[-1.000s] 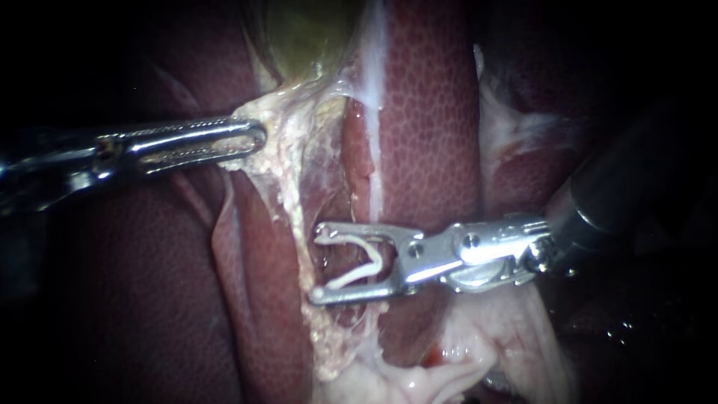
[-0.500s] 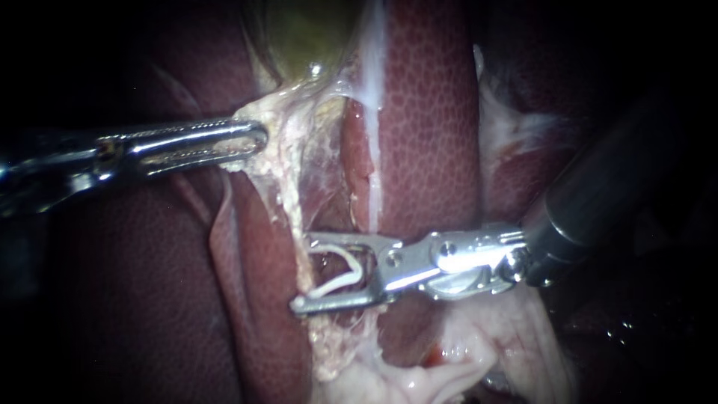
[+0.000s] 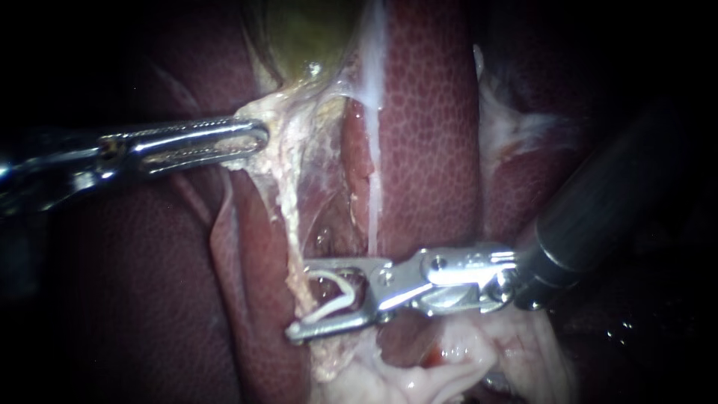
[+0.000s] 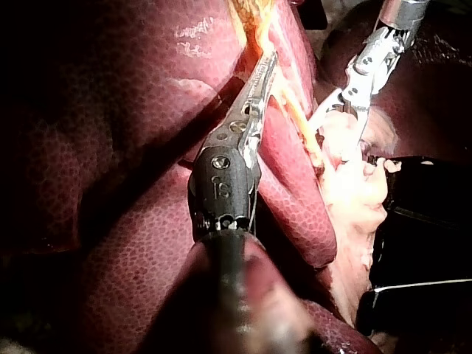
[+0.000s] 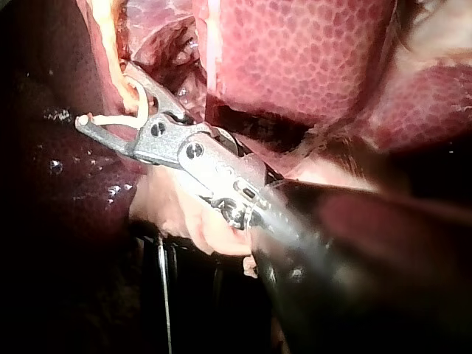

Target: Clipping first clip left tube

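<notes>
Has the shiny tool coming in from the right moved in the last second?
Yes. The right tool has slid down and leftward against the unmoved left tool.

Surgical lab bench: exposed liver (image 3: 426, 112) and gallbladder (image 3: 307, 34).

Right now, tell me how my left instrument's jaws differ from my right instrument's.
The left instrument has its jaws closed together on pale tissue; the right instrument has its jaws well apart, holding a white clip between them. The left instrument's jaws are long and slim; the right instrument's are shorter and broader. The left instrument sits near the gallbladder; the right instrument lies lower along that tissue. Both are shiny metal.
</notes>
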